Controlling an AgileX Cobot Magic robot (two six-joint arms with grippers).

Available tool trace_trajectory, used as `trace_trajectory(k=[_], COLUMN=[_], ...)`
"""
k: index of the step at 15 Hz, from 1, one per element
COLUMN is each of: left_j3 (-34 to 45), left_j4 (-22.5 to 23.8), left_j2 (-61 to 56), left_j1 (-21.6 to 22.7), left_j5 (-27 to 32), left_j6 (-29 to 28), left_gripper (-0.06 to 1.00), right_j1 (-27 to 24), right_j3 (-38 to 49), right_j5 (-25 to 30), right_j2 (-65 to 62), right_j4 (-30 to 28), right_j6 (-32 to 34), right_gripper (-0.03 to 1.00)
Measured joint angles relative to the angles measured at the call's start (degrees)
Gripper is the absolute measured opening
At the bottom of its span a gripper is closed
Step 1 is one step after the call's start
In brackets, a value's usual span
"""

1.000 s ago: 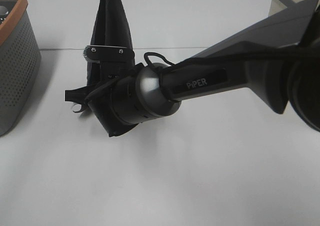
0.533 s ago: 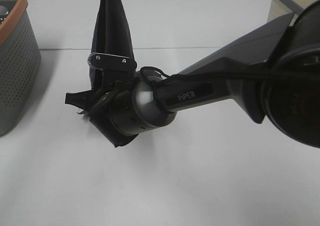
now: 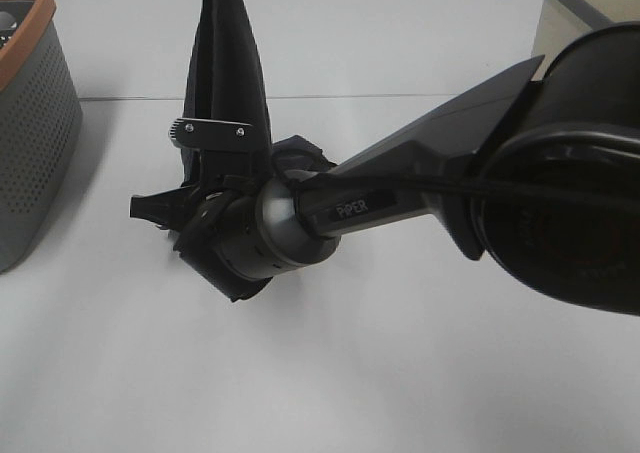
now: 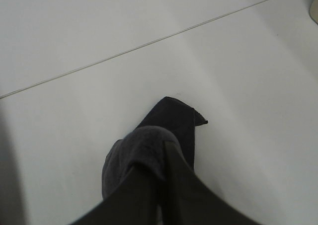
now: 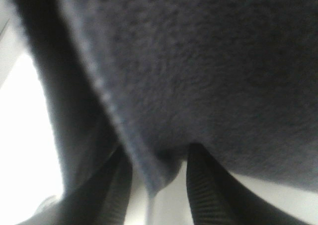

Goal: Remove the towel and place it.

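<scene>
Exterior high: I see grey basket point(image 3: 35, 123) left of right claw point(image 5: 156, 185). Its jaws stand apart, towel point(image 3: 225, 63) fold between. Left claw point(image 4: 160, 190) above, clamped on towel. Open tabletop point(image 3: 400, 373) nearside.

Left gripper point(image 4: 160, 171) clamped on towel point(image 4: 171, 118); right gripper point(image 5: 158, 178) fingers apart.

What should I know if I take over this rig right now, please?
Left tool: shut on the towel, holding it up so it hangs over the table.
Right tool: open, across the middle at the towel's lower part; a towel edge sits between its fingers, not clamped.
Done: towel lifted.
Left: place it. Where is not shown; a grey basket stands at the left.
</scene>
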Motion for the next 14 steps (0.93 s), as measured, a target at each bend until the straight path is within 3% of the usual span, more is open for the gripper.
trace_trajectory(k=[1, 3, 4, 6, 8, 14], left_j3=[0.0, 0.0, 0.0, 0.0, -0.4, -9.45], left_j4=[0.0, -0.11, -0.11, 0.0, 0.0, -0.8], left_j2=[0.0, 0.0, 0.0, 0.0, 0.0, -1.15], left_j1=[0.0, 0.0, 0.0, 0.0, 0.46, 1.43], left_j5=[0.0, 0.0, 0.0, -0.57, -0.8, -0.69], left_j6=[0.0, 0.0, 0.0, 0.0, -0.34, -1.6], left_gripper=[0.0, 0.0, 0.0, 0.0, 0.0, 0.0], right_j1=[-0.4, -0.97, -0.97, -0.97, -0.92, -0.92], right_j3=[0.0, 0.0, 0.0, 0.0, 2.52, 20.05], right_j5=[-0.74, -1.03, 0.8, 7.96, 11.57, 14.67], right_j2=[0.17, 0.17, -0.29, -2.92, -8.19, -26.81], right_j4=[-0.11, -0.11, -0.11, 0.69, 3.9, 9.22], right_j6=[0.0, -0.52, -1.83, -8.71, -16.39, -37.01], right_gripper=[0.35, 0.09, 0.02, 0.02, 0.02, 0.02])
